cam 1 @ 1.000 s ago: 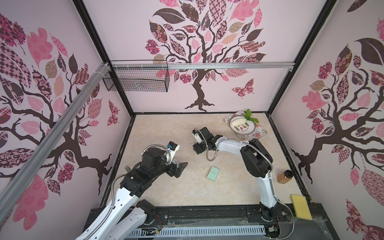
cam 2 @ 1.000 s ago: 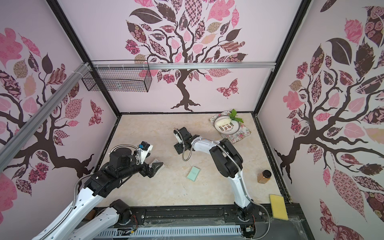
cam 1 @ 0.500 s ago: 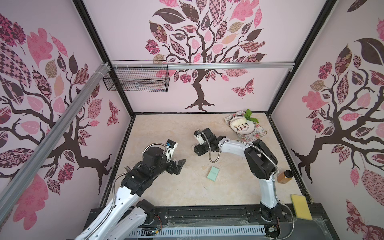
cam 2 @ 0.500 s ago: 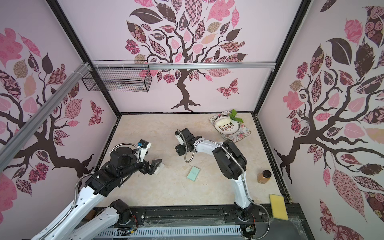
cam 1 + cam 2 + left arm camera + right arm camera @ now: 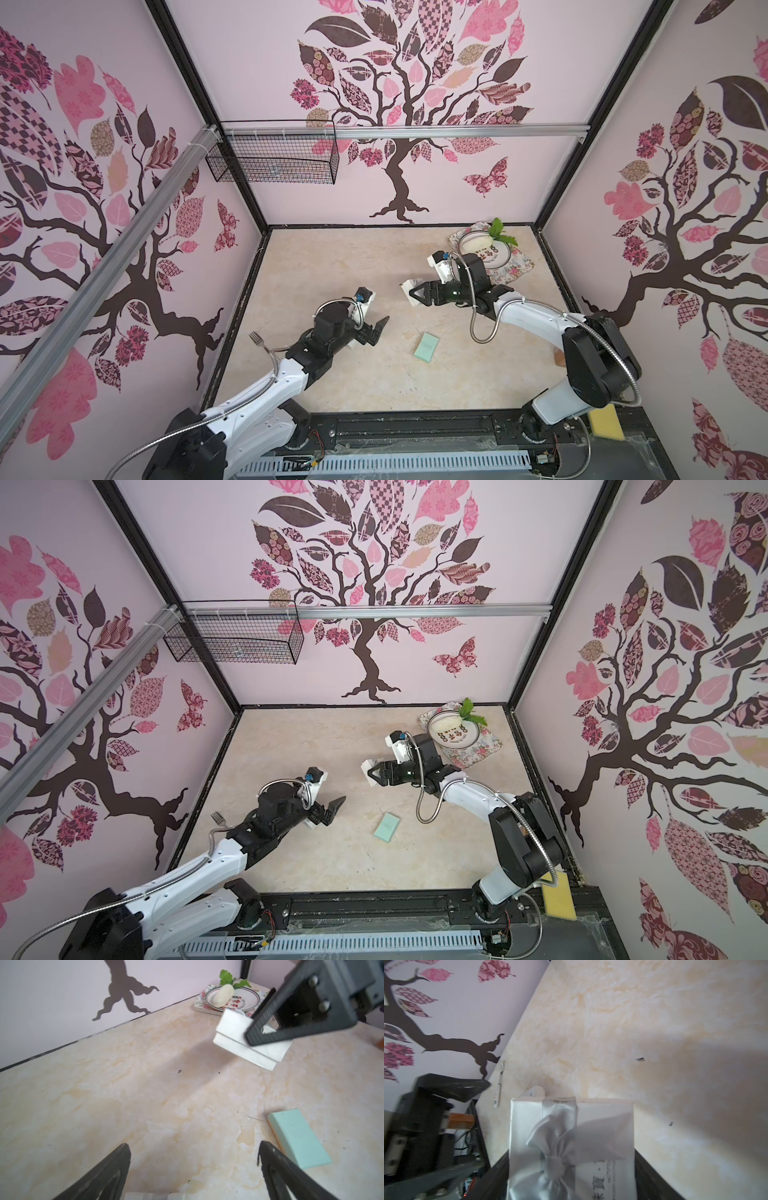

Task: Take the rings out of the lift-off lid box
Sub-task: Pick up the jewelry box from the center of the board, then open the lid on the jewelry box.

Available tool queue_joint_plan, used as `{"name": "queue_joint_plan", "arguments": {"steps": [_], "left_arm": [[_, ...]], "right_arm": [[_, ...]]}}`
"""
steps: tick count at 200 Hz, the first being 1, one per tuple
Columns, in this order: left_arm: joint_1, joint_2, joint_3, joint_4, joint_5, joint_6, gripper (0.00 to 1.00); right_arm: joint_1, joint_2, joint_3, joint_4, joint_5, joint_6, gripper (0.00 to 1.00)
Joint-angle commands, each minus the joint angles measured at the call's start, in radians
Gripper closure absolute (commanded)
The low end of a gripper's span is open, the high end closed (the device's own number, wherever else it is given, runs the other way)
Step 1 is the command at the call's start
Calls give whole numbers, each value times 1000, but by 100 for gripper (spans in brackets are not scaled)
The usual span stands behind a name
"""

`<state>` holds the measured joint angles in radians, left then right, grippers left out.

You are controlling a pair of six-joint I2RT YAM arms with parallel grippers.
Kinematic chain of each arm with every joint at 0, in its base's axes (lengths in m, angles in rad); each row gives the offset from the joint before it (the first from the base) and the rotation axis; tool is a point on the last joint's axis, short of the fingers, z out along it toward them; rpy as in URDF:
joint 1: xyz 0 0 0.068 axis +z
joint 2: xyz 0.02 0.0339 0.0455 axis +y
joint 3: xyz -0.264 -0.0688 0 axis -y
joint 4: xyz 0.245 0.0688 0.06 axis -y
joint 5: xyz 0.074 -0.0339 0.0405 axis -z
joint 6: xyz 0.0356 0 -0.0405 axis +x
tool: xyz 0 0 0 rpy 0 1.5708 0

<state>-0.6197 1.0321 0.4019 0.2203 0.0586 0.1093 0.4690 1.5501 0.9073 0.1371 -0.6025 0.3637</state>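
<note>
Box, white with a silver bow, is tilted between the fingers of the right claw, which is clamped on its sides. It is shut, so the rings cannot be seen. The left claw hangs over the tabletop with its fingers wide apart and nothing in it. A flat mint box lies on the tabletop nearby. A plate with a white radish sits in the far corner.
</note>
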Motion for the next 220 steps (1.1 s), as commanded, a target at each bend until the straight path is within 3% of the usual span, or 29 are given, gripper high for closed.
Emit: {"name": "queue_joint_plan", "arguments": {"steps": [1,23,56,95,159,220], "left_arm": [[-12,48,-87,364,83,159,2],[-13,86,-135,520,164,191,2],[-16,142,-127,595,278,230,2],[-17,235,-101,693,336,231,2],[-30,343,-71,837,362,162,2],[-41,384,-41,886,307,149,3]], "right_arm": [[-18,-66,-22,95,-137,98,29],[-20,-95,-56,130,-194,145,29],[-21,-117,-134,261,-270,256,28],[-20,-96,-182,395,-334,367,29],[-20,-68,-193,448,-359,413,29],[-20,-53,-203,474,-364,428,29]]}}
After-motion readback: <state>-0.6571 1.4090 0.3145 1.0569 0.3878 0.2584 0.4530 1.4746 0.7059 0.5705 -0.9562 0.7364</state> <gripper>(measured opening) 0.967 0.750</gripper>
